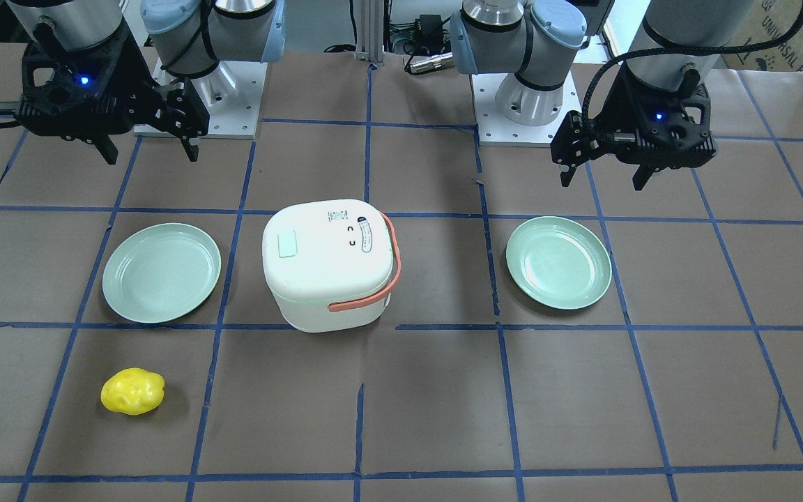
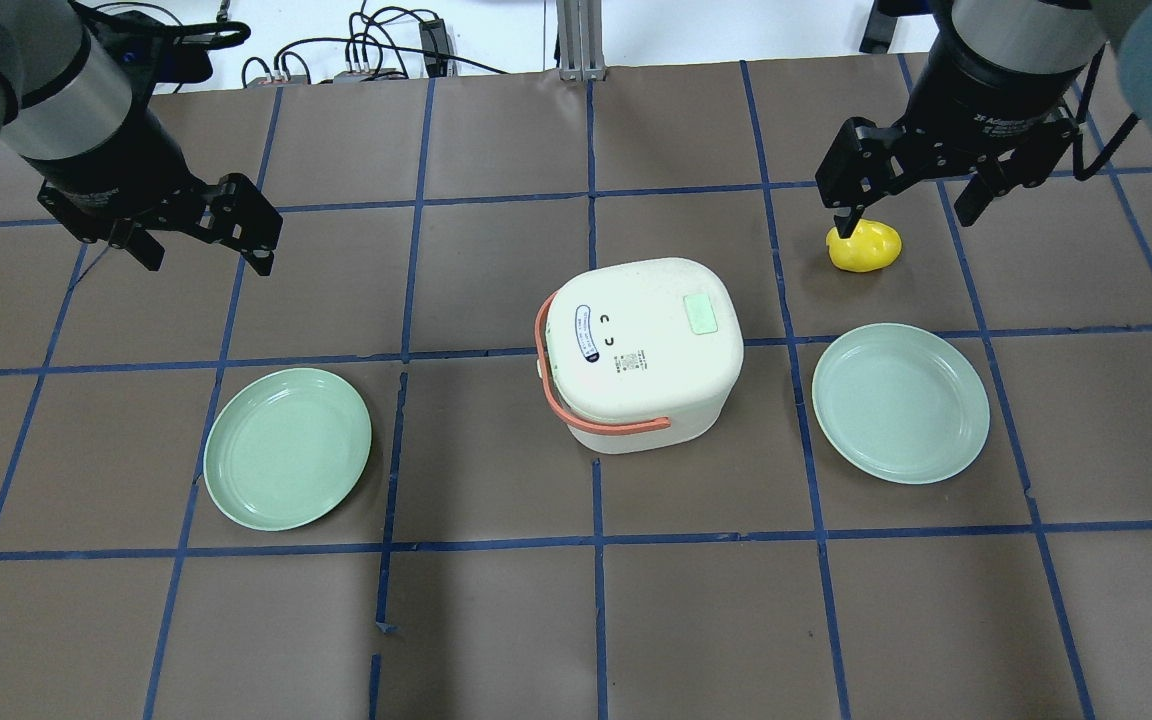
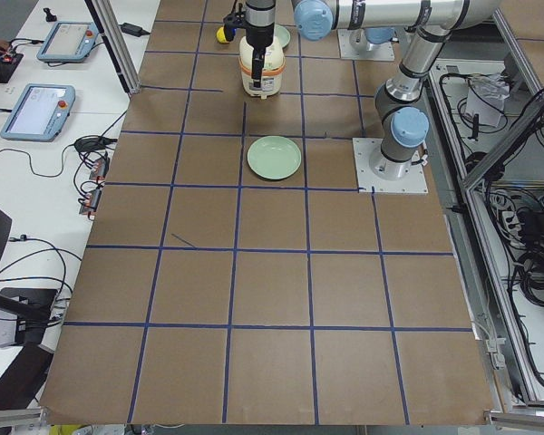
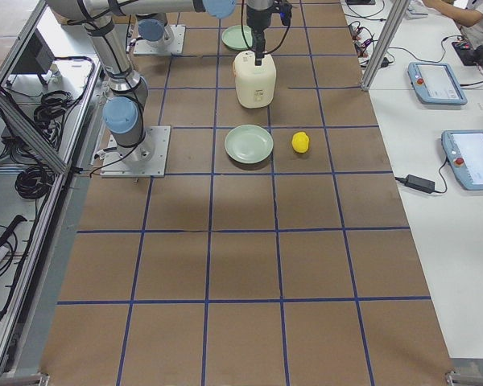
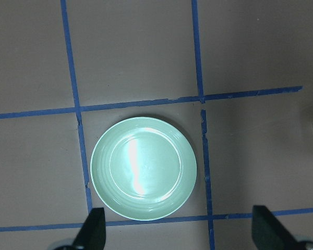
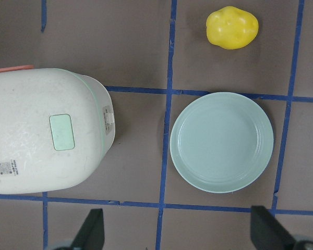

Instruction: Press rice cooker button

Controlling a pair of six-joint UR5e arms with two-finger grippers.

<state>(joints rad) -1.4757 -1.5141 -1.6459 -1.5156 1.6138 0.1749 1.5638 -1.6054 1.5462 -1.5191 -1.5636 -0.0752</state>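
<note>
**A:** Where do we stand with the rice cooker [image 2: 641, 350]?

**B:** At the very start, we judge. It sits mid-table between the left plate [image 2: 288, 448] and the right plate [image 2: 901, 402]. The left gripper [image 2: 206, 255] and right gripper [image 2: 903, 215] both hover well apart from it, fingers spread wide, holding nothing.

**A:** And next?

**B:** The pale green button [image 2: 702, 313] lies on the lid's right side. We'd bring the right gripper over it and press straight down.

**A:** Any writing?

**B:** The lid sticker [image 2: 629, 361] is too small for us to read. The right wrist view shows no readable writing either.
</note>
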